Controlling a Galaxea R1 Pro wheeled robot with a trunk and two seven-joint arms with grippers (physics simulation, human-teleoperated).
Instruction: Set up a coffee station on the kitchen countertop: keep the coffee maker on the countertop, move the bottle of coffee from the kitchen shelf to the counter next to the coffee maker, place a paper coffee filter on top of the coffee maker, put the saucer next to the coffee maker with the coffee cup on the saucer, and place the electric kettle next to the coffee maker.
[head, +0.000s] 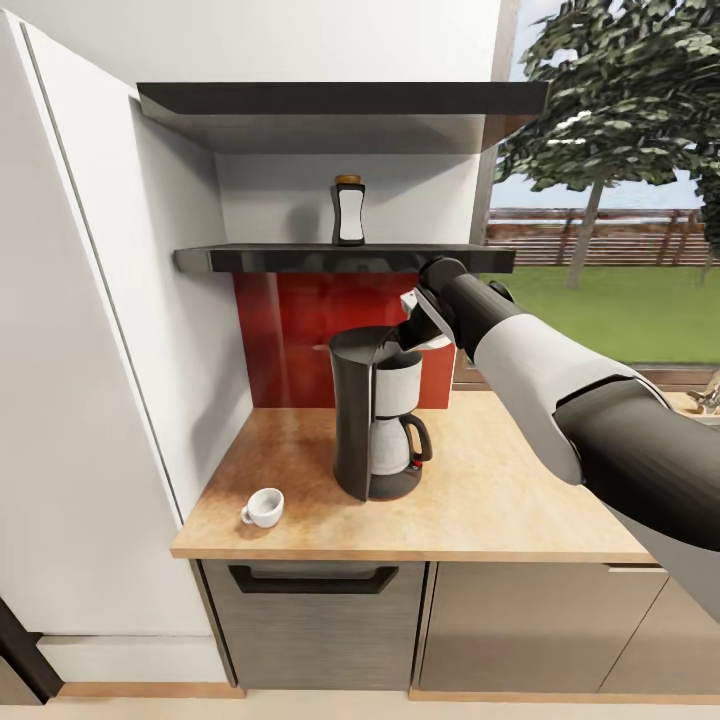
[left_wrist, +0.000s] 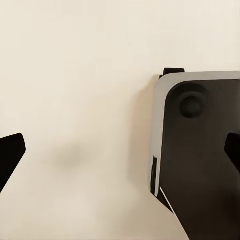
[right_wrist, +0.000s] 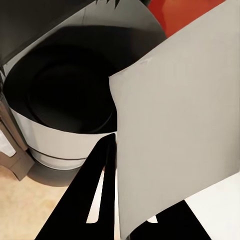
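Note:
The black coffee maker (head: 375, 415) stands on the beige countertop (head: 500, 500) with its carafe in place. My right gripper (head: 412, 335) hovers just above its top, shut on a pale paper coffee filter (right_wrist: 175, 125); one black finger (right_wrist: 92, 200) lies against the sheet's edge over the machine's dark round top (right_wrist: 65, 95). The bottle of coffee (head: 348, 210) stands upright on the black kitchen shelf (head: 300, 260). A white coffee cup (head: 264, 507) sits near the counter's front left corner. My left gripper (left_wrist: 120, 155) is open over the pale floor. Saucer and electric kettle are out of view.
A tall white cabinet (head: 90, 400) bounds the counter on the left, and a red backsplash (head: 290, 340) is behind the machine. A second dark shelf (head: 340, 100) hangs higher up. A drawer with a dark handle (head: 312, 580) is below the counter. A window (head: 610, 230) is at right.

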